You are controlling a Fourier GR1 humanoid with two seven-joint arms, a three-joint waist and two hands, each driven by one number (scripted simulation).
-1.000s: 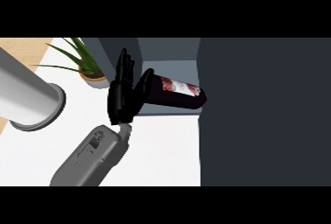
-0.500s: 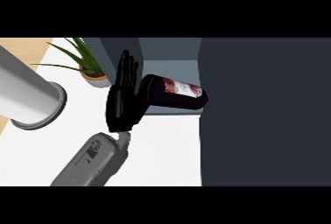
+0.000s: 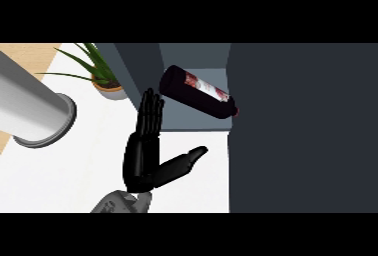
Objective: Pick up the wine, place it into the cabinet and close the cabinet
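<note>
– Head view: wine (image 3: 198, 92) lies on its side inside the cabinet (image 3: 184, 122), base toward the left wall, neck toward the door (image 3: 303, 125). Step?
– Placing looks done, closing is left. Left hand (image 3: 144, 160) is over the counter (image 3: 74, 170) at the cabinet's front left corner. Fingers (image 3: 151, 112) are straight and pressed together, thumb splayed toward the door, holding nothing. Fingertips are just beside the wine's base, apart I think.
– How to close it well?
– Get the hand clear of the opening, then go round to the door and push flat with straight fingers near its free edge. Can't see the hinge side, so find it first. Wine may roll, and its neck sits near the shelf's front edge by the door, so swing slowly and check it clears.
– Right hand?
– Not visible.
– Surface, room?
– White counter. Plant (image 3: 100, 80) at its far edge against the cabinet's left wall. Big grey cylinder (image 3: 33, 107) over the left edge, can't tell what it is. Wood strip (image 3: 26, 50) beyond the far left corner.
</note>
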